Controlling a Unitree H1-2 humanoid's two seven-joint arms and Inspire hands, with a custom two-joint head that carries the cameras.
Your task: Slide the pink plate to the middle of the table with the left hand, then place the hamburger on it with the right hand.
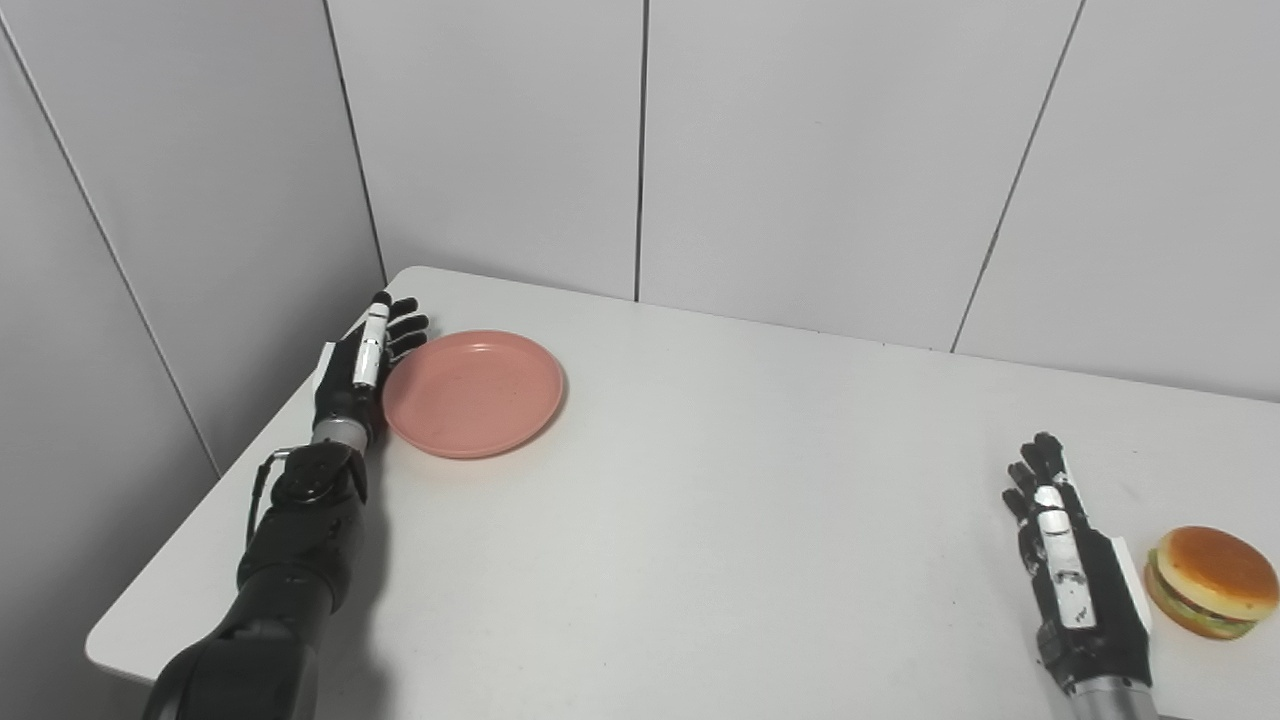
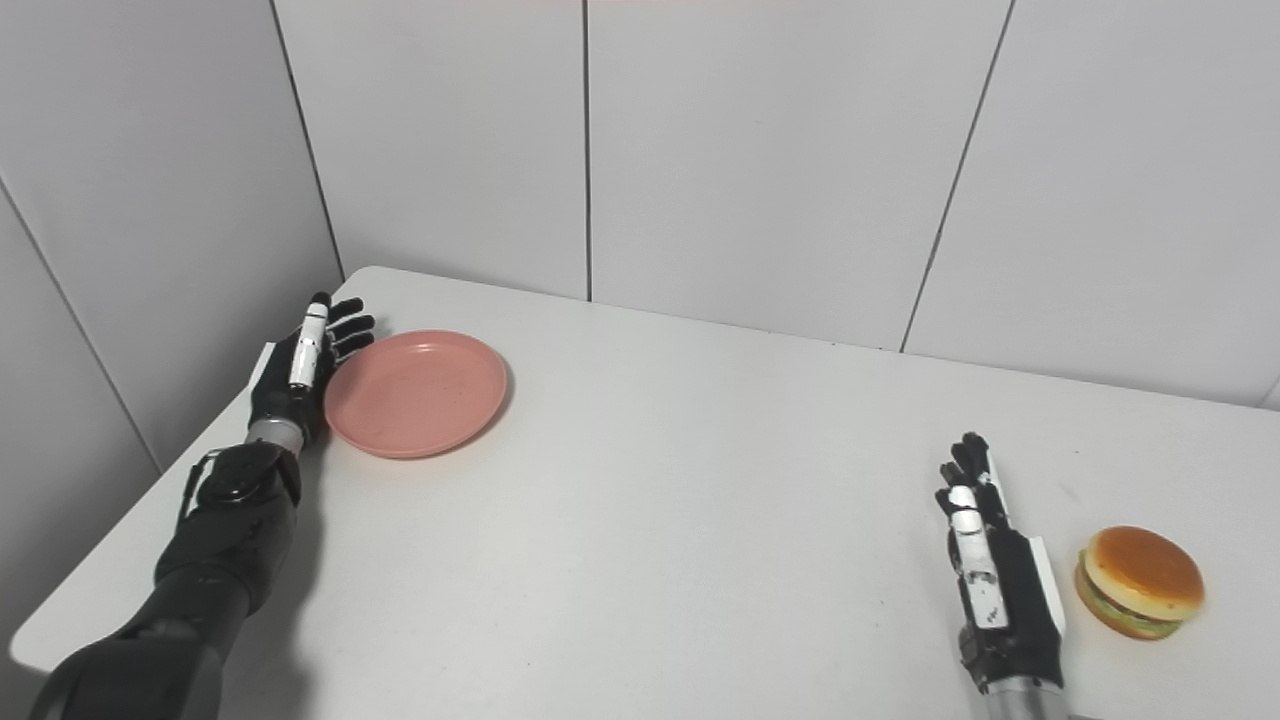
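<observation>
Two hands on white table (image 1: 700, 500): round pink plate (image 1: 473, 393) near far-left corner, left hand (image 1: 366, 365) fingers extended against its rim, holding nothing; right hand (image 1: 1075, 570) relaxed, fingers apart, beside hamburger (image 1: 1212, 582) with glossy bun.

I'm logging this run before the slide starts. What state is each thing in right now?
pink plate: empty, flat on the table near its far left corner.
hamburger: whole, on the table at the right, not held.
left hand: open, against the plate's left rim.
right hand: open, just left of the hamburger, apart from it.
</observation>
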